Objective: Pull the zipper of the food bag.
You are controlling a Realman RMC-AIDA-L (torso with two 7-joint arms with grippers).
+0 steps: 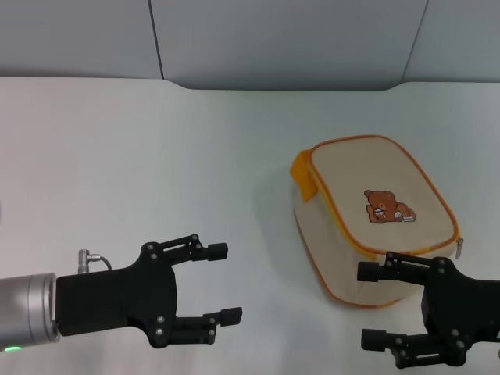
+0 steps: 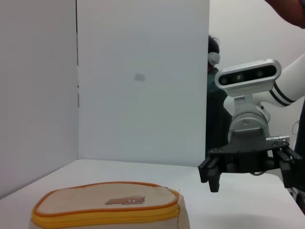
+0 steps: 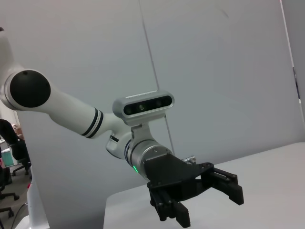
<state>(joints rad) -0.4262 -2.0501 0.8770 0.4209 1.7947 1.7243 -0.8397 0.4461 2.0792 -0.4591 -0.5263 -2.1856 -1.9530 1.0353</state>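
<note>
The food bag (image 1: 375, 211) lies on the white table right of centre, bear-printed panel up, with its orange strap loop (image 1: 303, 176) at the far left end. The zipper (image 1: 337, 212) edges the panel; its silver pull tab (image 1: 459, 248) hangs at the bag's near right corner. My right gripper (image 1: 367, 305) is open, just in front of the bag's near end, apart from it. My left gripper (image 1: 225, 283) is open and empty, well to the bag's left. The left wrist view shows the bag (image 2: 107, 210), its zipper (image 2: 105, 218) and the right gripper (image 2: 250, 174). The right wrist view shows the left gripper (image 3: 205, 202).
The white table (image 1: 156, 156) runs back to grey wall panels (image 1: 273, 39). A person (image 2: 213, 57) shows behind a partition in the left wrist view.
</note>
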